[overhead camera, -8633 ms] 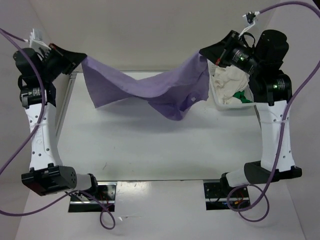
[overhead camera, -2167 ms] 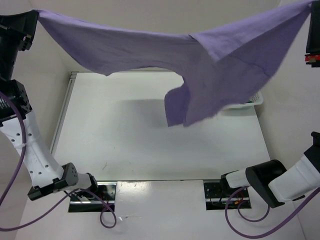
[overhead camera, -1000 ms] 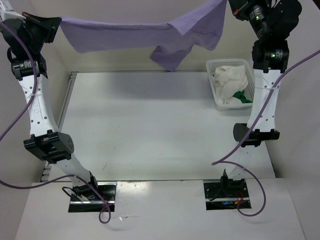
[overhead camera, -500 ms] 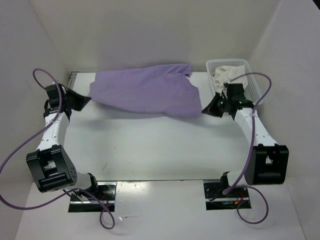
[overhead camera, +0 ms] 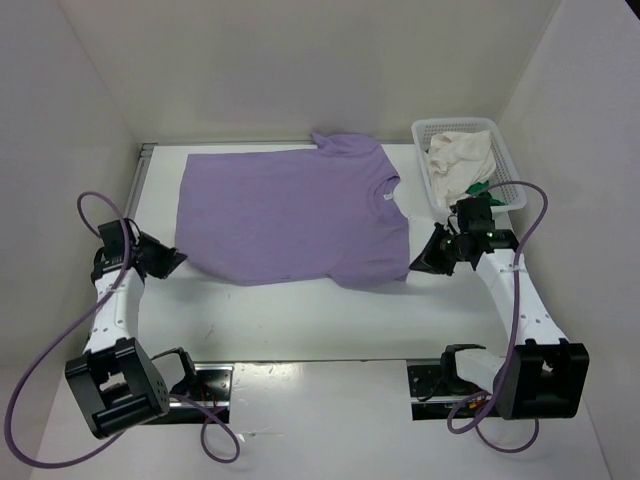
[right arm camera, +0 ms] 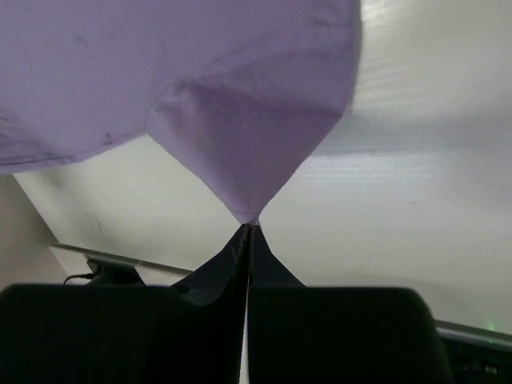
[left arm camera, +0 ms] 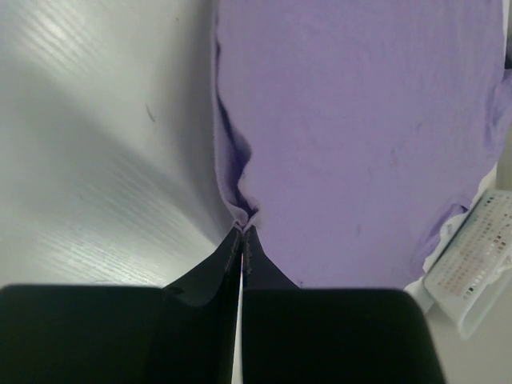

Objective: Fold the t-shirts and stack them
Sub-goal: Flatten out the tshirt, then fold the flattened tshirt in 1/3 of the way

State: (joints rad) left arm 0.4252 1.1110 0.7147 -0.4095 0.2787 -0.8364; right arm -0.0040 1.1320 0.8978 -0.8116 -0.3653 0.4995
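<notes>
The lavender t-shirt (overhead camera: 285, 215) lies spread flat on the white table. My left gripper (overhead camera: 172, 258) is shut on its near right corner, which shows pinched in the left wrist view (left arm camera: 243, 226). My right gripper (overhead camera: 418, 262) is shut on its near left corner, pinched in the right wrist view (right arm camera: 250, 222). The shirt also fills the left wrist view (left arm camera: 360, 120) and the right wrist view (right arm camera: 184, 72). The cream white shirt (overhead camera: 458, 160) and a bit of the green shirt (overhead camera: 478, 187) lie in the basket.
A white mesh basket (overhead camera: 508, 165) stands at the back right, next to my left arm. White walls close the back and both sides. Bare table (overhead camera: 300, 315) lies in front of the shirt, up to the front edge.
Both arms have swung down from high at the back wall and drawn toward the front. The lavender shirt went from hanging stretched in the air to lying flat on the table.
</notes>
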